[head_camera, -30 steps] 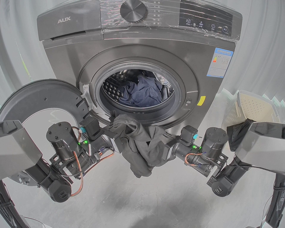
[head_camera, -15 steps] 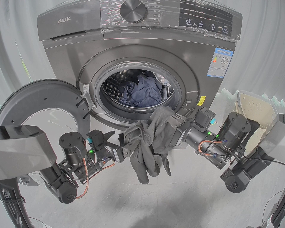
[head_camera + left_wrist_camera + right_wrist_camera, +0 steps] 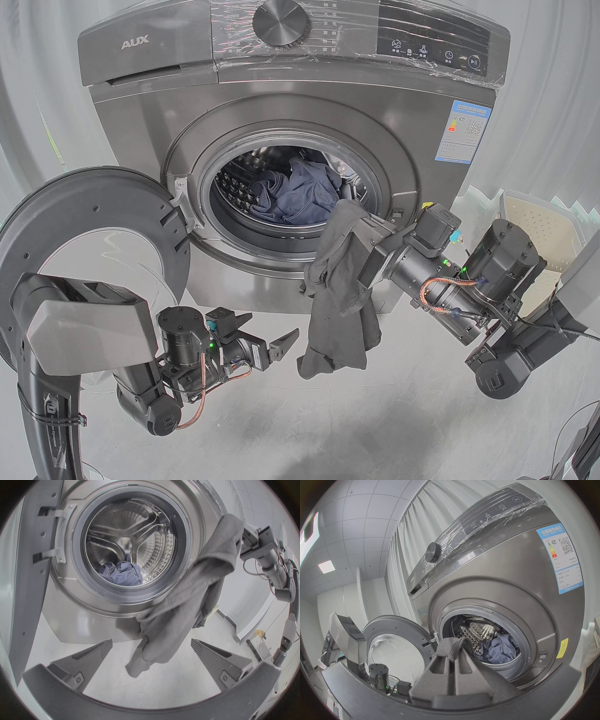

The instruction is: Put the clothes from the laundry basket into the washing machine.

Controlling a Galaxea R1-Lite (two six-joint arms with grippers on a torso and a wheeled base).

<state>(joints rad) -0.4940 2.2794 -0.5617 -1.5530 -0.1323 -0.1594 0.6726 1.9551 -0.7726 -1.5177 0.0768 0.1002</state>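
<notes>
A dark grey garment (image 3: 340, 294) hangs from my right gripper (image 3: 361, 240), which is shut on its upper end, as the right wrist view shows (image 3: 450, 645). It dangles just in front of the lower right rim of the washing machine's (image 3: 281, 106) open drum. Blue clothes (image 3: 300, 194) lie inside the drum. My left gripper (image 3: 270, 337) is in mid-air, left of the garment, open with nothing between its fingers. In the left wrist view the garment (image 3: 187, 598) hangs beyond that gripper (image 3: 150, 642).
The round machine door (image 3: 87, 212) stands swung open on the left, above my left arm. A cream laundry basket (image 3: 540, 231) sits on the right behind my right arm. Bare grey floor lies below the garment.
My left gripper let go of the garment and dropped down. My right gripper lifted the garment up toward the drum opening.
</notes>
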